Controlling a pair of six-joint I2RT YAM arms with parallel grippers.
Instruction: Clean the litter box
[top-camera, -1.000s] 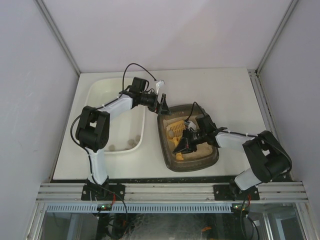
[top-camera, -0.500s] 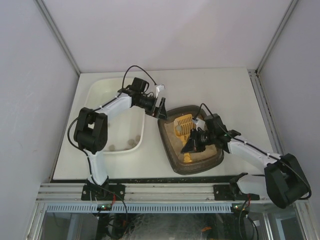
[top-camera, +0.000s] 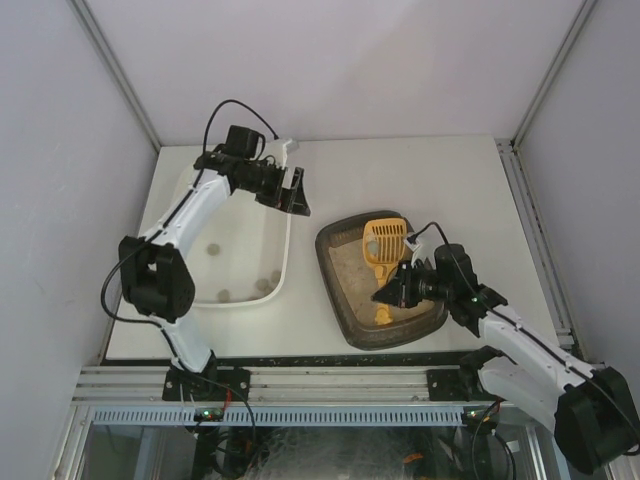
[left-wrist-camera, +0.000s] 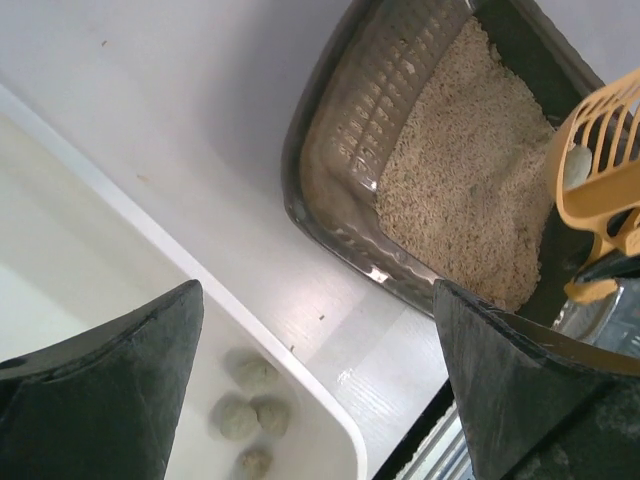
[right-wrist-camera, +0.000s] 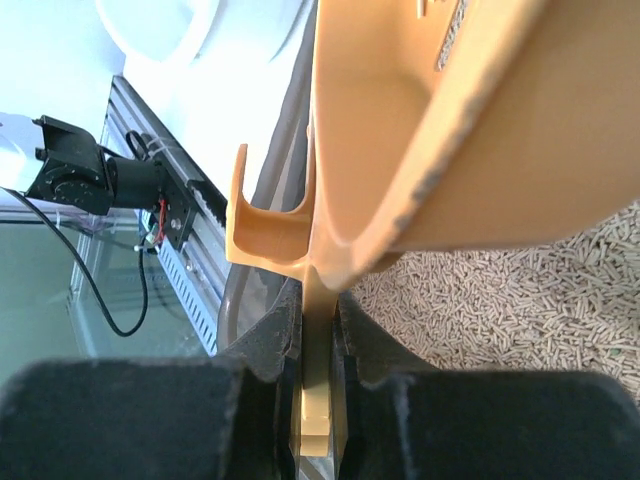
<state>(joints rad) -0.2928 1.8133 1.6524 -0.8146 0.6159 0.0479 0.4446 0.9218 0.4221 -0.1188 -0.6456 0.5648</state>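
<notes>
Lower right: right gripper (top-camera: 394, 293) pinches yellow plastic scoop (top-camera: 384, 240) above dark grey-brown litter box (top-camera: 338, 305); upper left, left gripper (top-camera: 296, 190) spread wide.

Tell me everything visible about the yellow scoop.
The yellow scoop looks like plastic, with a slotted, deep-walled head, a flat handle and a hook-shaped tab. The right gripper is shut on its handle, holding the head raised over the far end of the litter box, above the pale litter. A greyish clump sits inside the head.
</notes>
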